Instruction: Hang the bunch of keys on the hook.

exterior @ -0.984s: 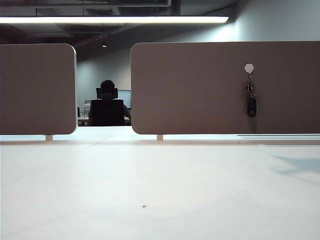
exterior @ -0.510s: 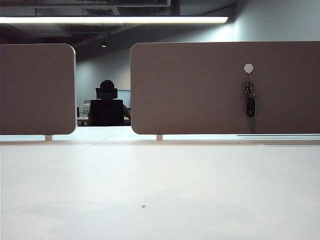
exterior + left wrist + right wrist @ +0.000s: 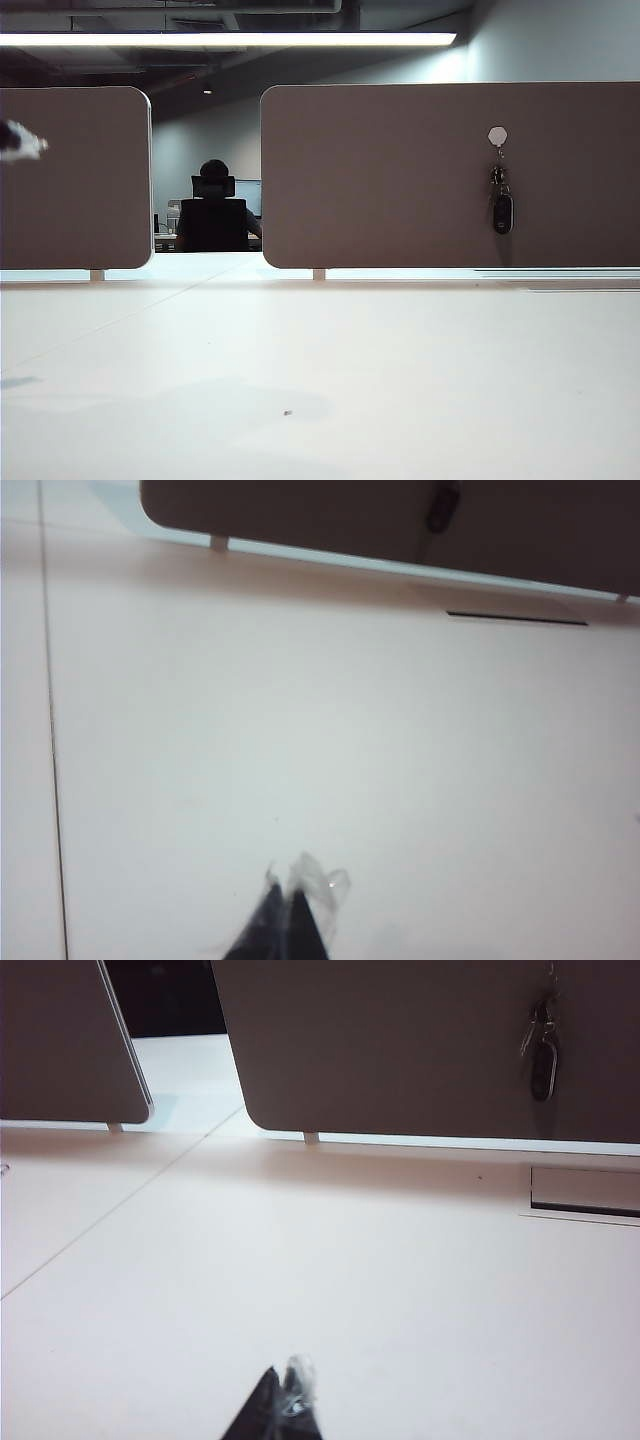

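The bunch of keys hangs from the hook, a small pale hexagonal pad on the right brown panel. The black fob dangles lowest. In the left wrist view the keys are a dark blur on the panel, far beyond my left gripper, which is shut and empty over bare table. A blurred tip of the left gripper pokes in at the exterior view's left edge. My right gripper is shut and empty, well back from the keys.
A second brown panel stands at the left, with a gap where a person sits in a black chair. A cable slot lies in the white table below the keys.
The arm shadow on the table's right side has gone. A blurred left gripper tip has come into view at the left edge. The keys hang as before.
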